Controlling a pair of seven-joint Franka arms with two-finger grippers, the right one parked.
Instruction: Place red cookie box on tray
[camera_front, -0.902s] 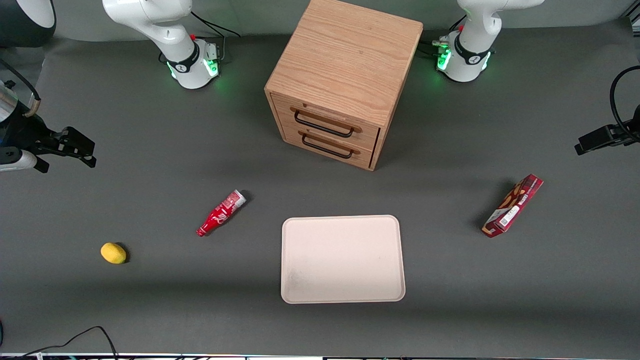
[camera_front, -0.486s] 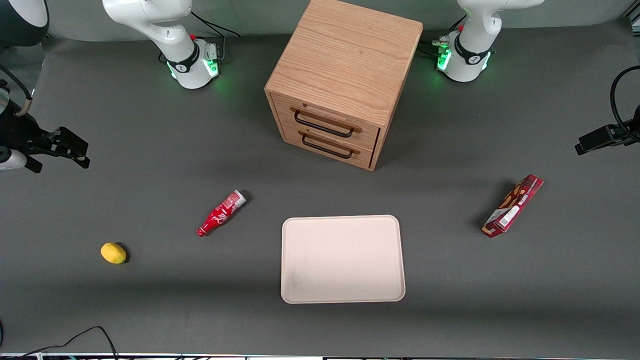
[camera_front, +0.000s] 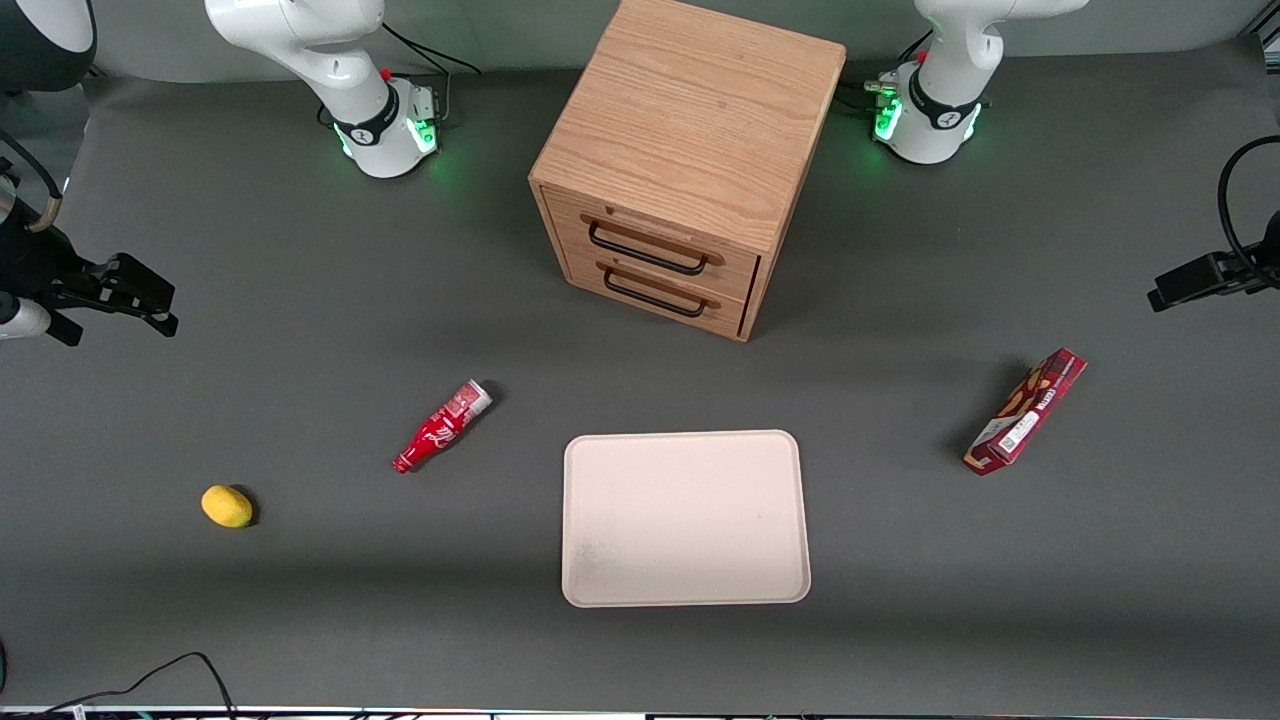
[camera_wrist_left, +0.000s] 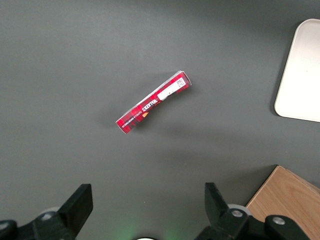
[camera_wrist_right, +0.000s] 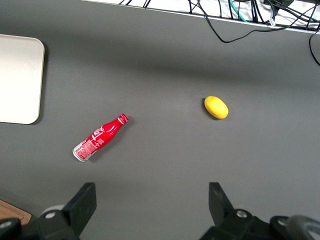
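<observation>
The red cookie box (camera_front: 1026, 410) lies flat on the dark table toward the working arm's end, well apart from the tray (camera_front: 685, 434). It is long and dark red, with a white barcode label near one end (camera_wrist_left: 153, 103). The cream tray (camera_wrist_left: 300, 75) sits nearer the table's middle with nothing on it. My left gripper (camera_front: 1165, 295) hangs above the table, farther from the front camera than the box and apart from it. In the left wrist view the gripper (camera_wrist_left: 148, 202) is open, its two black fingers spread wide with only bare table between them.
A wooden two-drawer cabinet (camera_front: 680, 170) stands farther from the front camera than the tray; its corner (camera_wrist_left: 287, 200) shows close to the gripper. A red soda bottle (camera_front: 441, 427) and a yellow lemon (camera_front: 227, 506) lie toward the parked arm's end.
</observation>
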